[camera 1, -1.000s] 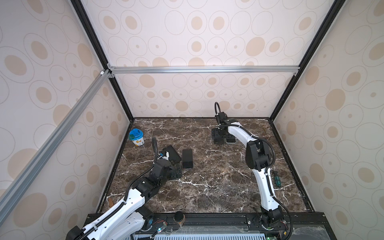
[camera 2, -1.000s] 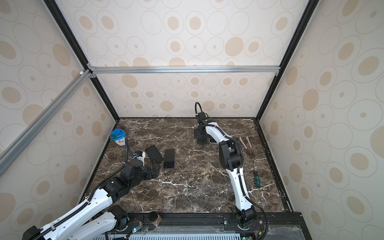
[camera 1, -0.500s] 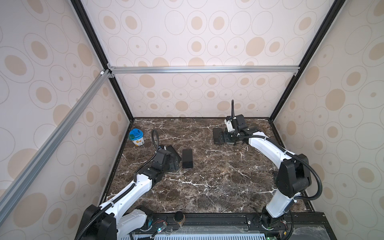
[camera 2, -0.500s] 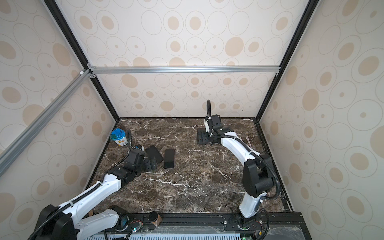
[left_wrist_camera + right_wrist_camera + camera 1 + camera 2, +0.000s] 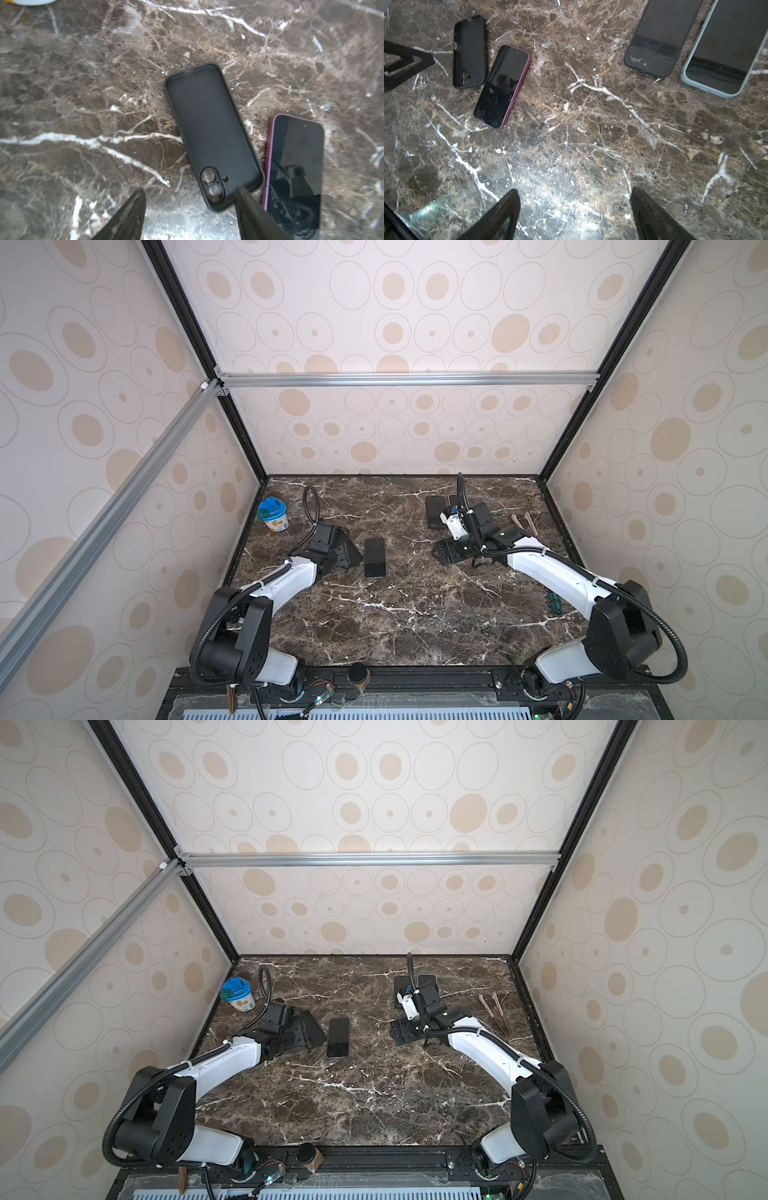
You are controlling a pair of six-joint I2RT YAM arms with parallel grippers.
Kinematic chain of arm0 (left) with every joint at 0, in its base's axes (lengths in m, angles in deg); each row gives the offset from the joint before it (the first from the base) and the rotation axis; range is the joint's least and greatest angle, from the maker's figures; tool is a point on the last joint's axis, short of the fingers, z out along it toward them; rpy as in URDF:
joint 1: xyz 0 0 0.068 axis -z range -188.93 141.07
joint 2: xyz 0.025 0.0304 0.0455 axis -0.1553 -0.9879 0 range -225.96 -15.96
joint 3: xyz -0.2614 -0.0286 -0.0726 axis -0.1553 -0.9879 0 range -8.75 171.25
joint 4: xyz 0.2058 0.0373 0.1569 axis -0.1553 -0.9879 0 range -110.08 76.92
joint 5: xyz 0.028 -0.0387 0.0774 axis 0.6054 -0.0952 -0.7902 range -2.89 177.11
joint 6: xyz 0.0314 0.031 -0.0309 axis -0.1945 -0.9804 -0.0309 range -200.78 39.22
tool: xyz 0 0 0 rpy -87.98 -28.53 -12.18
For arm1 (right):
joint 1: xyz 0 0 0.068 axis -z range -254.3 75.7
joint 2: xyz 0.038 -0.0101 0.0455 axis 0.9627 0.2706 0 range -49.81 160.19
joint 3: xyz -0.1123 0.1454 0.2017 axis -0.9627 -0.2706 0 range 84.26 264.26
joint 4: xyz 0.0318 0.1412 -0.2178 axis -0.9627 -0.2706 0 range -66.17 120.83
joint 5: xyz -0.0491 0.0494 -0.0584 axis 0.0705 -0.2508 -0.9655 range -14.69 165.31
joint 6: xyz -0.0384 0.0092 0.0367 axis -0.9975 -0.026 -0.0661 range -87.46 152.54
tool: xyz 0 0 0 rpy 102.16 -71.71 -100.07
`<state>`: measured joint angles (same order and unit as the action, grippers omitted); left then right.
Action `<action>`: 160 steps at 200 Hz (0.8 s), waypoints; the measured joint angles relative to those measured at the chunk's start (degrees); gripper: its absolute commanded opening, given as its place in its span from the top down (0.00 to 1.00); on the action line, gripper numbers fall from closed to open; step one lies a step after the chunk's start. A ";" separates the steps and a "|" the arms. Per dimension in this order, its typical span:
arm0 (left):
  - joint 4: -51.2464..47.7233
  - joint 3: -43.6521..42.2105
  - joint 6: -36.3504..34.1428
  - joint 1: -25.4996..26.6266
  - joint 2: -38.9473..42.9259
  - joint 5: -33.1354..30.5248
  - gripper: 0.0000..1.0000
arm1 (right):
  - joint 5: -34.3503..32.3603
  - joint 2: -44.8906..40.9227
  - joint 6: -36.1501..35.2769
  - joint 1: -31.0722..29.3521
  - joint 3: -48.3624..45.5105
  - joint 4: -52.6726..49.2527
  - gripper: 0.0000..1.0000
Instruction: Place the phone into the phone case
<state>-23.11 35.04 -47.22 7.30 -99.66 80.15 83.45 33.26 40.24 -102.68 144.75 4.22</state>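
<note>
An empty black phone case (image 5: 212,135) lies open side up on the marble, its camera cut-out end between the fingers of my left gripper (image 5: 190,195). That gripper is open and holds nothing. The phone (image 5: 295,166), dark-screened with a magenta rim, lies face up right beside the case. In both top views the phone (image 5: 375,558) (image 5: 338,1038) sits just right of my left gripper (image 5: 347,558), which covers most of the case. My right gripper (image 5: 574,196) hangs open over bare marble right of centre (image 5: 442,556), apart from the phone (image 5: 502,86) and case (image 5: 470,52).
Two other devices lie at the back: one black (image 5: 656,37), one with a pale blue rim (image 5: 724,47). A blue-lidded cup (image 5: 272,516) stands at the back left. Thin pink sticks (image 5: 525,524) and a green screwdriver (image 5: 555,605) lie along the right wall.
My right gripper has drawn back from the devices at the rear toward the table's middle. My left gripper has reached forward over the case and its jaws have narrowed somewhat.
</note>
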 measured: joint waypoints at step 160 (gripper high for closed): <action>5.11 2.56 -1.01 -0.44 -12.00 -2.14 0.70 | -1.86 -3.48 1.42 -0.83 -5.97 -0.07 0.18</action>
<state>-17.99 37.59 -48.23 6.86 -111.66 78.00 81.59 29.78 41.66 -103.51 138.78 4.15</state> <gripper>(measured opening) 0.336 0.821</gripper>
